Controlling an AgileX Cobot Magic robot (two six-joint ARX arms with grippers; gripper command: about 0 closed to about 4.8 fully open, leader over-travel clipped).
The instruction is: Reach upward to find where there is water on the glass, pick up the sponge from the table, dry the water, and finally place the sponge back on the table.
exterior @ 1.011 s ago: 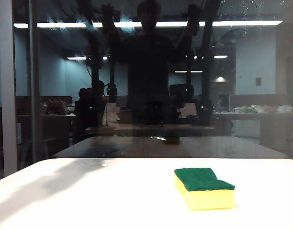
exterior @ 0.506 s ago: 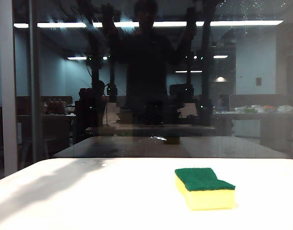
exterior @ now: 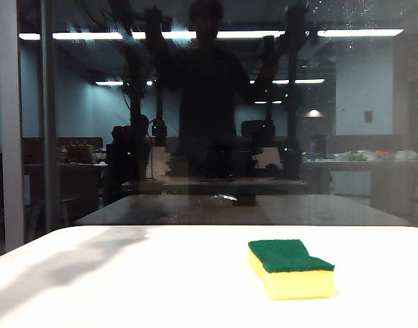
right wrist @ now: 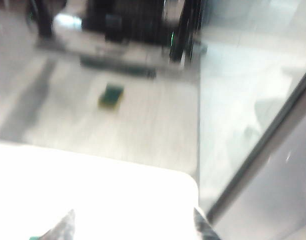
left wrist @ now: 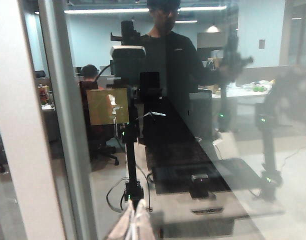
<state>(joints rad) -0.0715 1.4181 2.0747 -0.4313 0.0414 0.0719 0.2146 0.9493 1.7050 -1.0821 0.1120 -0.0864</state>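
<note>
Left fingers (left wrist: 134, 222) pressed together facing the glass (left wrist: 203, 100); right fingers (right wrist: 133, 225) parted above the counter (exterior: 127, 287). Sponge (exterior: 291, 268), green side up, long axis running 11-to-5 o'clock.

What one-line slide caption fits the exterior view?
Yellow-and-green sponge lies alone on the white table before the dark reflective glass; neither gripper is visible.
</note>
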